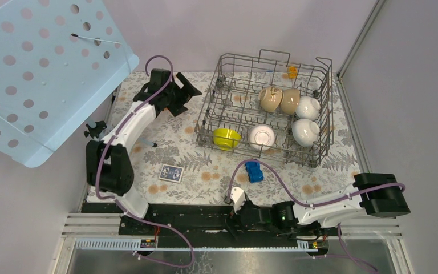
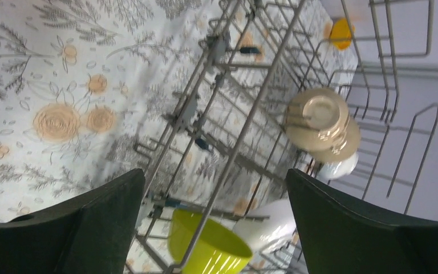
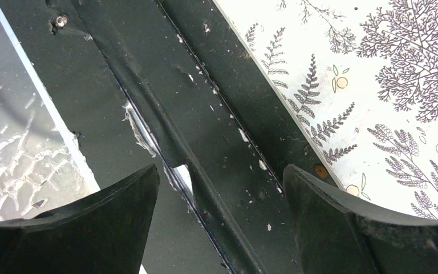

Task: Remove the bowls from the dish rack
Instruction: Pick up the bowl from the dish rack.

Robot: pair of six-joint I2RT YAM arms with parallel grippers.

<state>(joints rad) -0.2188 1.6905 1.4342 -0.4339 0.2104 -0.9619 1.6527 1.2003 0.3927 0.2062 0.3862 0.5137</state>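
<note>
Well, L gripper (image 2: 215, 222) gapes empty beside the dish rack (image 1: 326, 114), R gripper (image 3: 221, 222) likewise apart at the near edge, w/ six bowls (image 1: 261, 137) inside, so reaching for the yellow-green bowl (image 1: 226, 137) could snag fingers on wires & drag the rack.

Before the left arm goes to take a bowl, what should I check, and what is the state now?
1. Left gripper open and empty: ok.
2. Right gripper open, parked away from the dish rack: ok.
3. Left gripper above a bowl: not ok; it is outside the rack's left side.
4. Yellow-green bowl nearest, nothing on it: ok.
5. Rack unloaded: not ok; six bowls inside.
</note>
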